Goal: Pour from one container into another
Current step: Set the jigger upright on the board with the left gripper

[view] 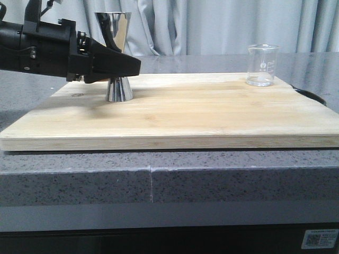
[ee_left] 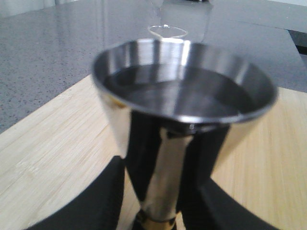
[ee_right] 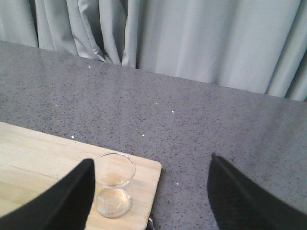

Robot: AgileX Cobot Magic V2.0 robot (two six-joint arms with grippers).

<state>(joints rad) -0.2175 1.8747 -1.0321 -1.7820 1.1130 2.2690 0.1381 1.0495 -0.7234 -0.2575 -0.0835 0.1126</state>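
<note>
Jigger (view: pixel 117 58) upright at the board's (view: pixel 175 114) 10 o'clock, dark liquid inside; left claw (view: pixel 124 66) straddles its waist, contact not clear. Beaker (view: pixel 261 64) upright at 2 o'clock, looks empty. Right claw (ee_right: pixel 151 191) wide open, empty, beaker by one finger (ee_right: pixel 67 201): nearer arm, I judge.
</note>
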